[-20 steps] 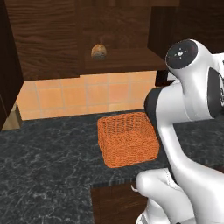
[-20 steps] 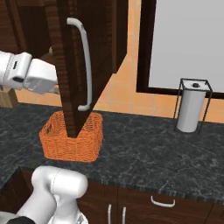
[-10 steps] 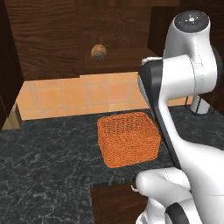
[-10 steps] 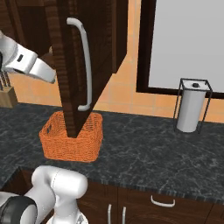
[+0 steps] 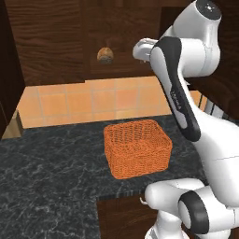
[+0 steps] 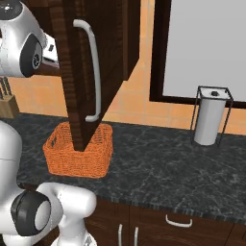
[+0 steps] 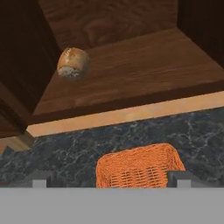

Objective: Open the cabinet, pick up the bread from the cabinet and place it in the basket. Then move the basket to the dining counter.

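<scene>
I find the bread, a small rounded tan lump, on the wood-grain shelf of the open cabinet, left of and beyond my gripper. Its fingers stand wide apart, holding nothing. The orange woven basket sits below on the black marbled countertop.

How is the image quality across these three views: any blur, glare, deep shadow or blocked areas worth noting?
Left base view: sharp and evenly lit, though the bread sits in the dim cabinet and the arm covers the right side. Right base view: no glare; the open door hides part of the basket. Hand view: slightly soft; the cabinet's left wall is nearly black.
</scene>
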Robot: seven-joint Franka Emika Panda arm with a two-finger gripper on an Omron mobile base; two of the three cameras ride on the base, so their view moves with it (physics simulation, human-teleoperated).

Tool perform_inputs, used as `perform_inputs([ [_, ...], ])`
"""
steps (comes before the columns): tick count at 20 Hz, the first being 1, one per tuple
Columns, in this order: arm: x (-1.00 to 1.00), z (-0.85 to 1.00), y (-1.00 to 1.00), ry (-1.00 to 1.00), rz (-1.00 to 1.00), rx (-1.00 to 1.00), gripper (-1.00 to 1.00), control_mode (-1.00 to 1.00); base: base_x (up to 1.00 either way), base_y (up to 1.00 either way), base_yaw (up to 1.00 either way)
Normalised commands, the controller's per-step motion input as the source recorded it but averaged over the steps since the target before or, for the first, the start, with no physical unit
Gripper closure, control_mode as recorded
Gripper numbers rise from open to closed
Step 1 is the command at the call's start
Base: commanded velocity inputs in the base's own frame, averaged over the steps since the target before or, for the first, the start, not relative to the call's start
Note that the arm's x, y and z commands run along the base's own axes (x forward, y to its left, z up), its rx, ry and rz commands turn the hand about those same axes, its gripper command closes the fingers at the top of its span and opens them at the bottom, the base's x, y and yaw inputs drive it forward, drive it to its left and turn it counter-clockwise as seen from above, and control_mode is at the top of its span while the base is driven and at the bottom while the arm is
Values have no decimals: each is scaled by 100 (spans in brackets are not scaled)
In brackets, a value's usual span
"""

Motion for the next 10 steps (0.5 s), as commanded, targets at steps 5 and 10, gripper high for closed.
perform_inputs([
  [5,95,-8,15,-9,31,0,-100,-100,0,0,0],
  [10,75,4,46,-2,16,0,-100,-100,0,0,0],
])
